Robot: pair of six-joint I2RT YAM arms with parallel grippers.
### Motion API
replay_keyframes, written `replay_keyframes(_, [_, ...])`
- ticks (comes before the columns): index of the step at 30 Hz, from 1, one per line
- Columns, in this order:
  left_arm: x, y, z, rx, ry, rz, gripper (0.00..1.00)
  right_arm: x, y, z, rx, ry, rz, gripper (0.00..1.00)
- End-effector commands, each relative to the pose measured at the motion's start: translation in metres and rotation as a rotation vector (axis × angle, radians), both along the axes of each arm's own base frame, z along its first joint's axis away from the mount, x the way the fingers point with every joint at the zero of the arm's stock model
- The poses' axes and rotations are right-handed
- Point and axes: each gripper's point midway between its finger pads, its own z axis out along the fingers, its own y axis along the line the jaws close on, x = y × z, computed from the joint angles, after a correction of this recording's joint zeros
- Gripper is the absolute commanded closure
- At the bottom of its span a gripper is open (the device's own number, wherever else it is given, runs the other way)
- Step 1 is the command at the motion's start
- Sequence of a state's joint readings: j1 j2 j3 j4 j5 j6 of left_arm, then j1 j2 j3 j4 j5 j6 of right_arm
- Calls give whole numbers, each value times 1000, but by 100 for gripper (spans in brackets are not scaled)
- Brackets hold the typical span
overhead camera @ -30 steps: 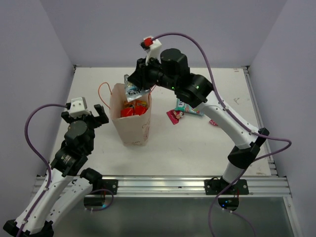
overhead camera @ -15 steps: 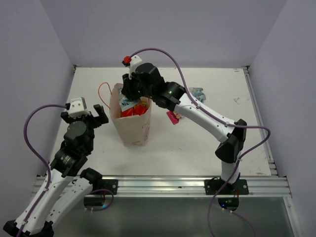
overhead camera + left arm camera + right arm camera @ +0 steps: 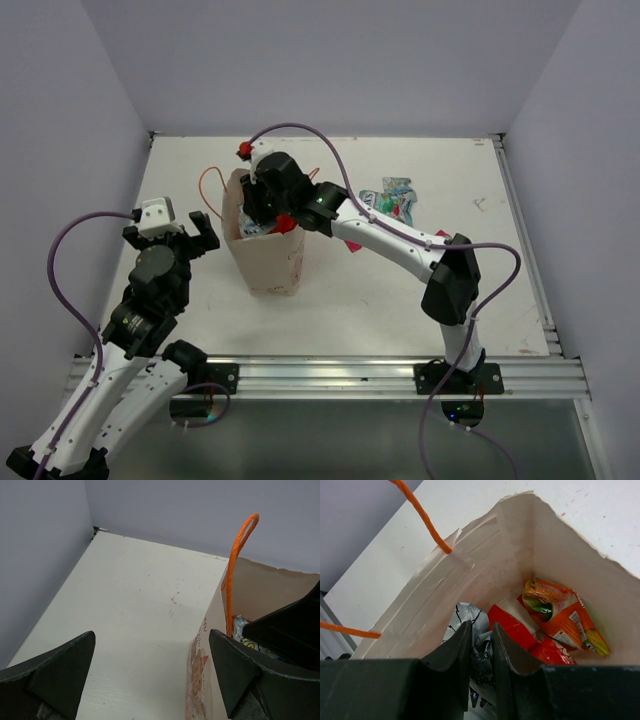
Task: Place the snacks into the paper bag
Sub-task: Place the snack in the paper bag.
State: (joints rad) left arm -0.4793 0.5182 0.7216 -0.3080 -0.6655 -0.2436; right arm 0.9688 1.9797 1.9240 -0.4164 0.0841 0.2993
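We log a matte white desk [image 3: 400, 290] with faint scuffs [image 3: 174, 600] toward its far left corner. Plain lilac walls [image 3: 330, 60] close it in on three sides, and an aluminium rail [image 3: 330, 375] runs along its near edge. The paper bag [image 3: 268, 262] stands upright left of the desk's middle, mouth open, with one orange cord handle [image 3: 239, 550] arching above the rim. The right hand [image 3: 481, 645] is down inside the bag mouth, its fingers drawn close and clamped on a crinkled silver packet [image 3: 465, 616]. Lower in the bag lie a red packet [image 3: 517, 627] and an orange packet [image 3: 560, 615]. The left hand [image 3: 155, 680] hovers just beside the bag's left wall, fingers wide apart. A teal-white packet [image 3: 393, 197] lies toward the far edge, right of the bag. A magenta packet [image 3: 351, 244] shows partly beside the right arm.
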Motion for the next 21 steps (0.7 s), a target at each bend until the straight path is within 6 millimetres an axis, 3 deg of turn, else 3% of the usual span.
replay_keyframes(1, [2, 0, 9, -30, -47, 4, 0, -7, 15, 10, 72, 12, 27, 88])
replay_keyframes(5, [2, 0, 10, -30, -48, 6, 0, -16, 14, 12, 63, 22, 41, 58])
replay_keyframes(12, [2, -1, 8, -29, -44, 1, 0, -10, -10, 40, 33, -57, -31, 38])
replay_keyframes(13, [2, 0, 9, -30, -46, 3, 0, -8, -13, 43, 29, -64, -38, 31])
replay_keyframes(21, [1, 0, 10, -31, -49, 4, 0, -17, -37, 99, 79, -153, -46, 12])
